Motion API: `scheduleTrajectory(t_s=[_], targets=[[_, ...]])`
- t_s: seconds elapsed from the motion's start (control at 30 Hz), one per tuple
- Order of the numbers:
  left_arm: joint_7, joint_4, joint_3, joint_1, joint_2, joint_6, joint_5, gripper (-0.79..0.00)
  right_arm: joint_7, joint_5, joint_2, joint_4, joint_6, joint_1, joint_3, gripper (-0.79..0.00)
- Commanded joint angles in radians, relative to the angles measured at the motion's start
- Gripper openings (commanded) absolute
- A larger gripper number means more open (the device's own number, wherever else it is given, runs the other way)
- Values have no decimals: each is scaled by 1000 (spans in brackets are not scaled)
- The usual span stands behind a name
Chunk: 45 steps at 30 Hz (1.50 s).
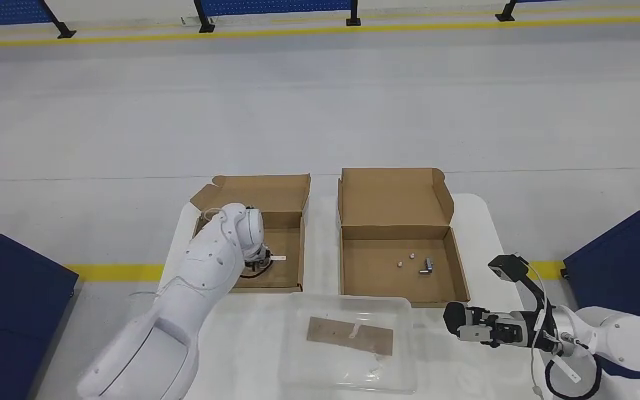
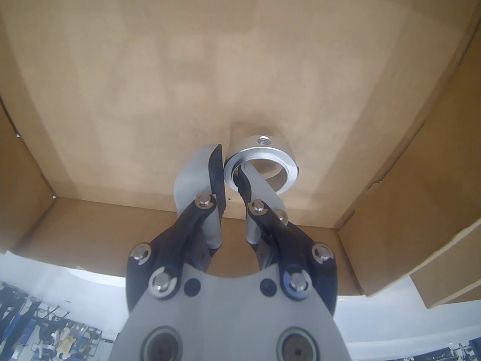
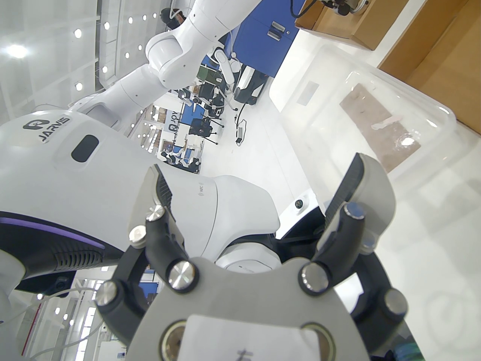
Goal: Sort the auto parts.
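ring pinched in the left box

left of centre in the top view, the left gripper (image 2: pixel 229 170) sits inside the left cardboard box (image 1: pixel 285 190), its fingers clamped across the wall of a silver ring (image 2: pixel 263 148). a clear bin (image 1: pixel 345 299) lies lower centre. at lower right the right gripper (image 1: pixel 452 320) hangs just beside the bin, fingers spread apart.
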Motion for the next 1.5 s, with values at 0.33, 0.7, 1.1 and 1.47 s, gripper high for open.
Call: scheduleTrajectory(t_s=[0.33, 0.7, 1.1, 1.47], targets=[[24, 79, -2, -25, -27, -27, -21, -533, 0, 0, 0, 0, 0, 0, 0, 0], [37, 107, -24, -49, -28, -40, -36, -49, 0, 0, 0, 0, 0, 0, 0, 0], [9, -130, -121, 11, 46, -92, -45, 0, 0, 0, 0, 0, 0, 0, 0, 0], [6, -145, -123, 15, 49, -90, -38, 0, 0, 0, 0, 0, 0, 0, 0, 0]])
